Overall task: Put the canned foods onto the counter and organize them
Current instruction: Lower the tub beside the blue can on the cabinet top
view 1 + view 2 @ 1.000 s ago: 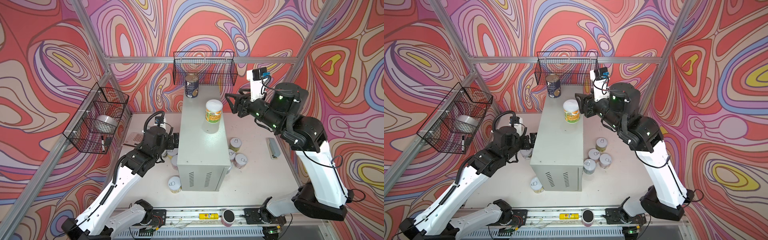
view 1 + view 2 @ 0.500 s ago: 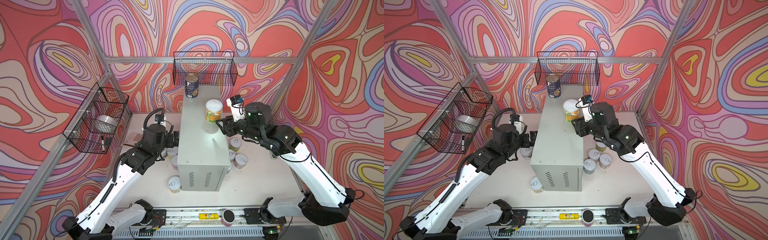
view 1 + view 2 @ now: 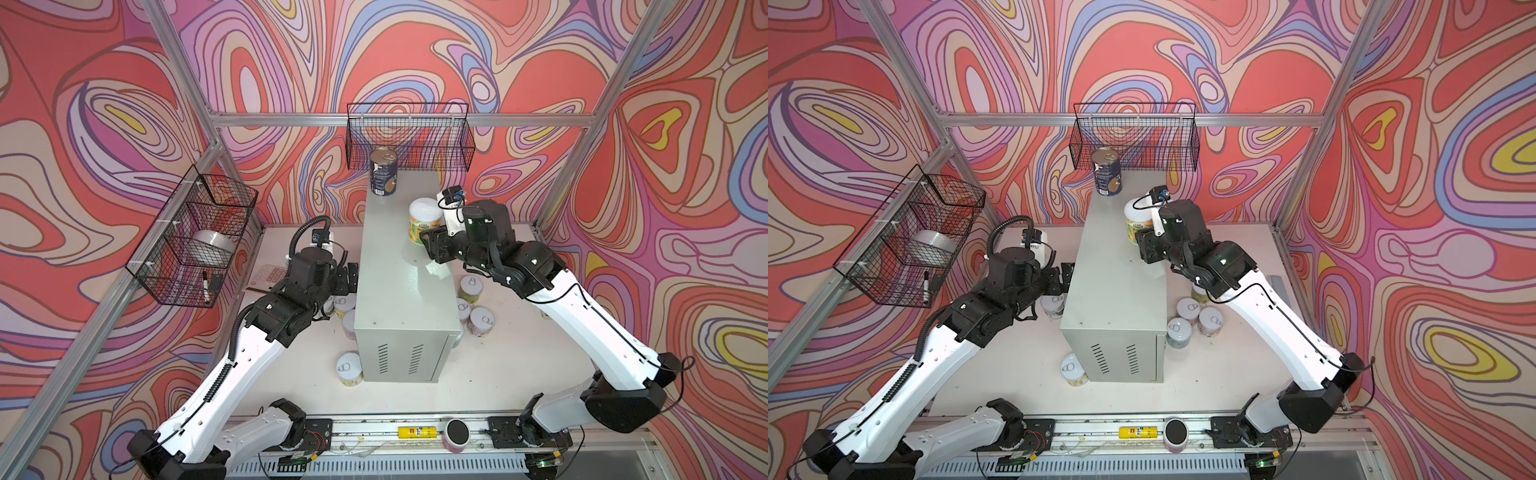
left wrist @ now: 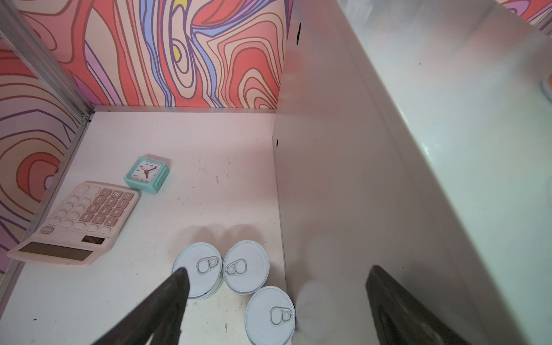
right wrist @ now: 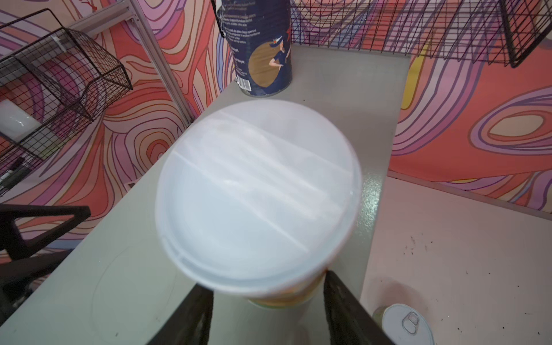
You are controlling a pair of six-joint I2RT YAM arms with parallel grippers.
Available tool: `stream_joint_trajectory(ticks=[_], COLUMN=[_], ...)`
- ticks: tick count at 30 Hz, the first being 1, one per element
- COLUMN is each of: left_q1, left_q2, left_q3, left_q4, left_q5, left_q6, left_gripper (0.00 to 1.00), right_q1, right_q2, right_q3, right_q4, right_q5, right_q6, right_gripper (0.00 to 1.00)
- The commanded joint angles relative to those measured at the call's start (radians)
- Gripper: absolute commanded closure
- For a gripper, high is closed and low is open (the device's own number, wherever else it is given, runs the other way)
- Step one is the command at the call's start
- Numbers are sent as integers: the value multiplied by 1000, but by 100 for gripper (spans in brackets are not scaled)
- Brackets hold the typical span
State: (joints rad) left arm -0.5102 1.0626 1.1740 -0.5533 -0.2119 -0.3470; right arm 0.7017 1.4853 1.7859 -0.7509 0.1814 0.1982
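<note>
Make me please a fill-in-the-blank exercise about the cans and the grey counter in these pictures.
1. The tin at the far end of the counter is dark ___.
2. The right pincer is at the can with a plain ___ lid.
3. The left wrist view shows ___ pull-tab cans by the left pincer.
4. The teal clock sits beside a pink ___.
Missing: blue; white; three; calculator.

Glossy white shells, matte black joints. A ribbed black hose [image 3: 296, 235] climbs the left arm [image 3: 249, 353]; a thin black cable [image 3: 611, 328] lines the right arm [image 3: 582, 309], near a green light [image 3: 471, 221]. The left gripper [image 4: 277, 270] and right gripper [image 5: 267, 280] have black wedge-shaped fingers [image 4: 161, 307].
</note>
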Motion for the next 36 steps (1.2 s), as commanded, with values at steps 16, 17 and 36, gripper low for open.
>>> stream_joint_trajectory(ticks=[16,17,36], left_q1=[-7,-7,-8], left_q2=[23,23,45], left_q3=[-30,-30,-28], left_q4=[61,60,57], left_q5=[87,87,96], left_q6=[-18,-17,-15], left_gripper=[7,7,7], right_q1=[-82,-94,-171], right_q2=[195,204,395], right_q3=[172,172,356], right_q4=[107,117,163], right_q5=[86,70,-5], right_q6=[-6,0,7], right_gripper=[46,47,48])
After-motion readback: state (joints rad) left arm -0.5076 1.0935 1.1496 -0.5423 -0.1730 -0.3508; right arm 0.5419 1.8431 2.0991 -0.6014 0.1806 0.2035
